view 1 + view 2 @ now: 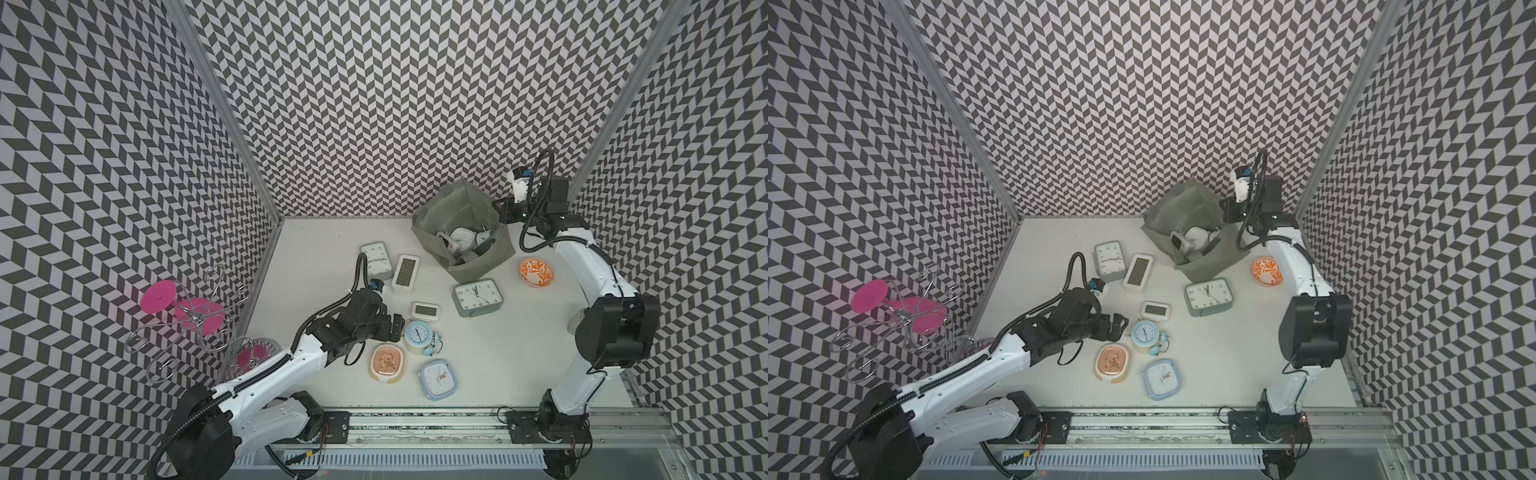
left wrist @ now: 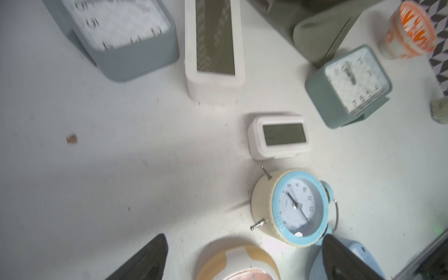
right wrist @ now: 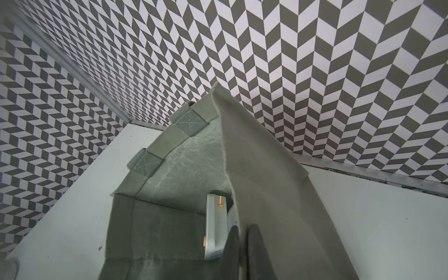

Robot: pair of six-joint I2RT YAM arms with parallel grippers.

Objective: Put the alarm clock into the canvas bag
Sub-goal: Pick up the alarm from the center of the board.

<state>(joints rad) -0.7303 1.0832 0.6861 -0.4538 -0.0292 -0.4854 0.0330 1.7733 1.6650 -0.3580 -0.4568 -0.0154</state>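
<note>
The grey-green canvas bag [image 1: 440, 208] stands open at the back right, with a white clock [image 3: 215, 228] and other clocks inside it. My right gripper [image 3: 242, 249] is shut on the bag's rim at the corner nearest it [image 1: 500, 208]. Several alarm clocks lie on the white table [image 1: 316, 249]. My left gripper [image 1: 395, 326] hangs open and empty well above the table. A round cream-and-blue twin-bell alarm clock [image 2: 295, 206] lies just beyond its fingertips, and a peach clock [image 2: 240, 264] lies between and beneath its fingers [image 2: 155, 252].
Also on the table are a small white digital clock [image 1: 424, 311], a long white digital clock [image 1: 405, 272], a grey clock [image 1: 376, 259], a teal clock [image 1: 477, 296] and a pale blue square clock [image 1: 438, 379]. An orange-patterned bowl [image 1: 536, 272] sits beside the bag.
</note>
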